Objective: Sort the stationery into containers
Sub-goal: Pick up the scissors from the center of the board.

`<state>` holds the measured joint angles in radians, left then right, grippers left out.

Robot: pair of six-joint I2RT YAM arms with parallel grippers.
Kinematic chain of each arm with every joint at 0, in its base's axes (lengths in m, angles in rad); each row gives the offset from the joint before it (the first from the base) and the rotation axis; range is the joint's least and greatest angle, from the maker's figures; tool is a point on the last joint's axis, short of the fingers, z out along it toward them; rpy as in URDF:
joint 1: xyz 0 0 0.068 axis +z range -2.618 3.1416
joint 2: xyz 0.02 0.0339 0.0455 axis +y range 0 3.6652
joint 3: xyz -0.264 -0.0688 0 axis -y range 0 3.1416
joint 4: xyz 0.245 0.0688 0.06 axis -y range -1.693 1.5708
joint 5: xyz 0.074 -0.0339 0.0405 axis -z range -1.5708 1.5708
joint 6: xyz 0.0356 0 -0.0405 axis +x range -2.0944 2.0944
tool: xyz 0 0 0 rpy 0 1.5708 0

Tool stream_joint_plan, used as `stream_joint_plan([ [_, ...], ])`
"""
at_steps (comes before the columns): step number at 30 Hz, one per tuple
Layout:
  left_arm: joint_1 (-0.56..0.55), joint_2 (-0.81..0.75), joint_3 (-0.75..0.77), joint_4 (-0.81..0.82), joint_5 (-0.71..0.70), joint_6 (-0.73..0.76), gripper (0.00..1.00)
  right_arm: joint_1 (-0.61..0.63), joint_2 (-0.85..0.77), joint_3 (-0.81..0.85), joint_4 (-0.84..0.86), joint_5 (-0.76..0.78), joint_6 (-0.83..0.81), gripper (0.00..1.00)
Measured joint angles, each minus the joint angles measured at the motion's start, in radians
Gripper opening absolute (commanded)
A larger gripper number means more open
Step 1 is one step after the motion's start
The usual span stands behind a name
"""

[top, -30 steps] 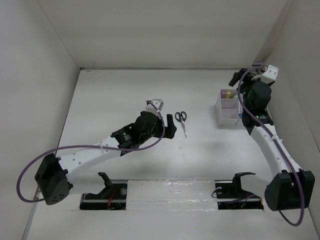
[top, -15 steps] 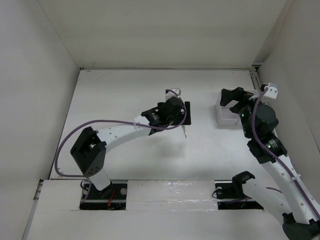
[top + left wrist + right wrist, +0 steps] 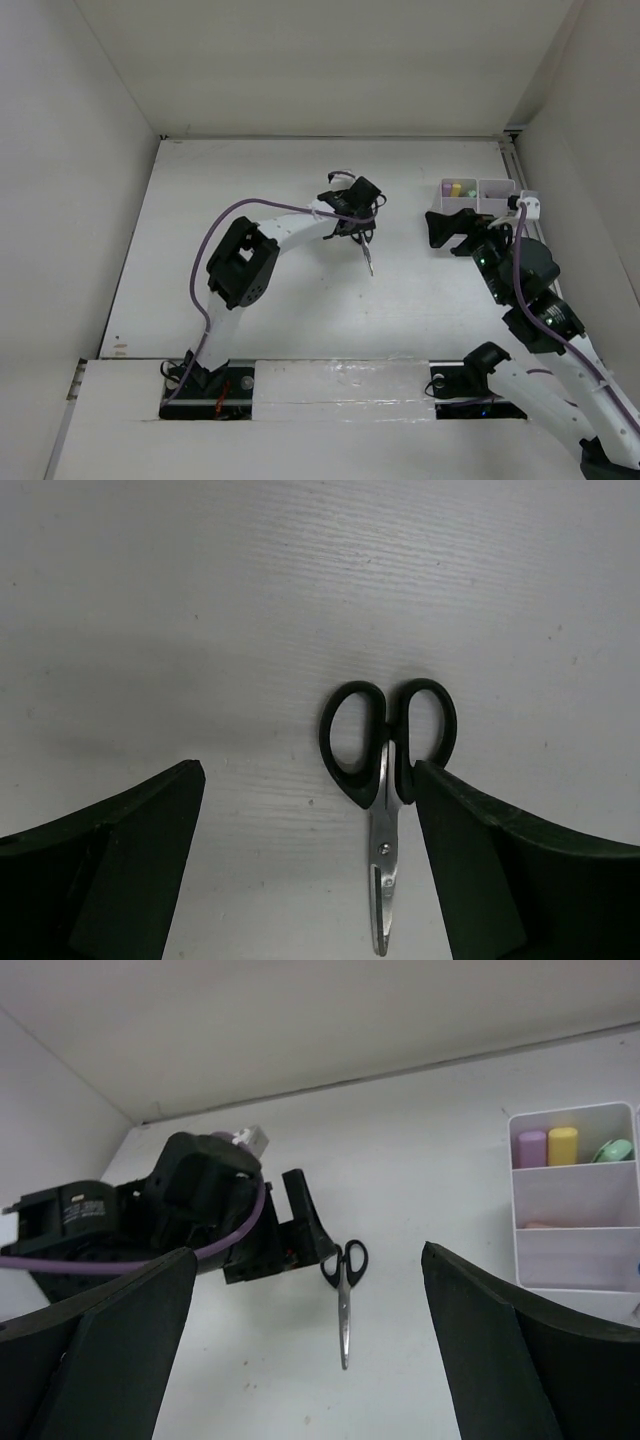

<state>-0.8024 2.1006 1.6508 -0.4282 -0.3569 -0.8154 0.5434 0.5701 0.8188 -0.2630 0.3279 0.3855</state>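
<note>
The black-handled scissors (image 3: 386, 780) lie shut on the white table, blades pointing toward me. My left gripper (image 3: 305, 780) is open above them, and the handles lie close to its right finger (image 3: 500, 880). In the top view the left gripper (image 3: 362, 230) hides part of the handles and the rest shows with the blade (image 3: 369, 262). The white organizer (image 3: 497, 190) stands at the back right with pink (image 3: 531, 1146), yellow (image 3: 563, 1144) and green (image 3: 612, 1150) sticks in a far compartment. My right gripper (image 3: 441, 232) is open and empty, just left of the organizer's front, facing the scissors (image 3: 344, 1300).
The left arm's body and purple cable (image 3: 190, 1215) fill the left of the right wrist view. White walls enclose the table at the back and on both sides. The organizer (image 3: 570, 1260) sits close to the right wall.
My left arm has stretched forward and brought its open gripper over the scissors' handles. My right gripper has come away from behind the organizer to its front left.
</note>
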Motion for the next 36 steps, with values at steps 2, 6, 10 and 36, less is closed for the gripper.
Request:
stream_joint_plan([
  [2, 0.006, 0.024, 0.022, -0.023, -0.003, -0.013, 0.74, 0.011, 0.006, -0.009, 0.0, -0.009, 0.004, 1.0],
  [6, 0.02, 0.046, 0.047, -0.058, -0.002, -0.029, 0.55, 0.029, 0.007, -0.025, -0.006, -0.024, 0.007, 1.0],
  [10, 0.038, 0.057, 0.055, -0.072, 0.002, -0.039, 0.55, 0.037, -0.005, -0.035, -0.008, -0.03, 0.008, 1.0],
  [36, 0.044, 0.221, 0.261, -0.154, 0.054, -0.018, 0.0, 0.04, -0.089, -0.049, -0.016, -0.032, 0.011, 1.0],
])
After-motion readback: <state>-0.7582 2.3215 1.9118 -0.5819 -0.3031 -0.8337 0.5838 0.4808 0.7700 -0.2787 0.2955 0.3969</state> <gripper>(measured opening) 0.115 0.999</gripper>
